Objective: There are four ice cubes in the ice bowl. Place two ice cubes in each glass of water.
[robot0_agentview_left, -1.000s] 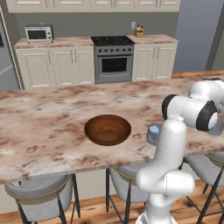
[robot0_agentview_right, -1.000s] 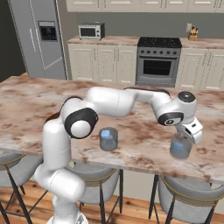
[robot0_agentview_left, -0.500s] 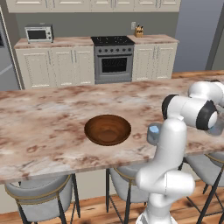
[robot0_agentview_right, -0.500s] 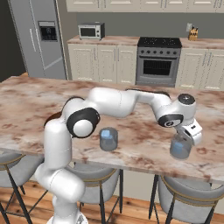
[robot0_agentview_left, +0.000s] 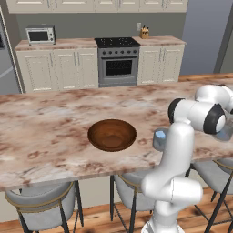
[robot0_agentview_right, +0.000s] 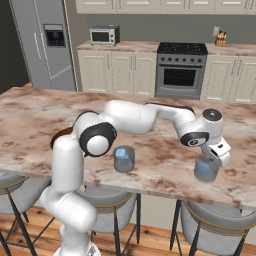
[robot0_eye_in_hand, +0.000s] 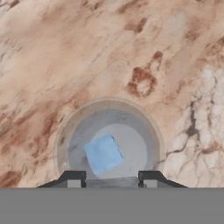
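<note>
Nearest the stools, two grey glasses stand on the marble counter [robot0_agentview_right: 30, 115]. The right-hand glass [robot0_agentview_right: 206, 167] sits close to the counter's front edge with the gripper [robot0_agentview_right: 220, 152] poised directly over it. The hand view looks straight down into that glass [robot0_eye_in_hand: 109, 140]: one pale-blue ice cube [robot0_eye_in_hand: 103, 153] lies on its bottom, left of centre. The two finger tips [robot0_eye_in_hand: 73, 178] are cut off at the lower edge, so little of them shows; they stand wide apart, nothing between them — the hand holds no cube.

The other glass [robot0_agentview_right: 124, 159] stands to the left, beside the arm's elbow, with a pale-blue ice cube [robot0_agentview_right: 120, 153] showing near its rim; how many cubes it holds cannot be made out. In the left base view this glass [robot0_agentview_left: 159, 138] is half hidden behind the white forearm.

Further back on the counter, the brown ice bowl [robot0_agentview_left: 112, 134] sits well apart from both glasses — its interior looks dark and bare. In the right base view the arm hides all but an edge of it.
</note>
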### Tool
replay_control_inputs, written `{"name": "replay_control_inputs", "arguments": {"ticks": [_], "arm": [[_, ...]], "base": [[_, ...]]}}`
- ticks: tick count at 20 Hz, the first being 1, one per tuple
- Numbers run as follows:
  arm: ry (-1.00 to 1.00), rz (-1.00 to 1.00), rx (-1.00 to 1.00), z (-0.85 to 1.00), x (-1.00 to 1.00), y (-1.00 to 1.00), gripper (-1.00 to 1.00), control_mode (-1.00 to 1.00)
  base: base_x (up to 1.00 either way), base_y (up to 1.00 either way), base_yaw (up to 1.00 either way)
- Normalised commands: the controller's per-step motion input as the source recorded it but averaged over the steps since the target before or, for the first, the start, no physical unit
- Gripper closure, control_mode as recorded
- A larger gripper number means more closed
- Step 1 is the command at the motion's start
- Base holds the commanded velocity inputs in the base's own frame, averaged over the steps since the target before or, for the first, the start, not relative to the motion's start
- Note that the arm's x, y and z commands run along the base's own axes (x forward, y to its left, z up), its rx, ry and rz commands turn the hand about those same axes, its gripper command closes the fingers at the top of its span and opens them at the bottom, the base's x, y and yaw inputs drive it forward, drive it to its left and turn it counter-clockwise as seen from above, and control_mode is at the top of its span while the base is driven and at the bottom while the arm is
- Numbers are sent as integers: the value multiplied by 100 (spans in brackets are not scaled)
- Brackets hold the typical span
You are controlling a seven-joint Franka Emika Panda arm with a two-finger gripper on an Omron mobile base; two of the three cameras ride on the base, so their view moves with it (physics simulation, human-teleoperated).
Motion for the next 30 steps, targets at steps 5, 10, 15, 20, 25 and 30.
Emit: {"name": "replay_control_inputs", "arguments": {"ticks": [5, 10, 15, 20, 25, 30], "arm": [[0, 0, 0, -9, 0, -12, 100, -100], [0, 0, 0, -11, 3, -6, 100, -100], [0, 0, 0, -14, 9, -1, 100, -100], [0, 0, 0, -17, 15, -2, 100, -100], [0, 0, 0, -12, 14, -6, 100, -100], [0, 0, 0, -12, 15, -4, 100, -100]], "base": [[0, 0, 0], [0, 0, 0], [0, 0, 0], [0, 0, 0], [0, 0, 0], [0, 0, 0]]}}
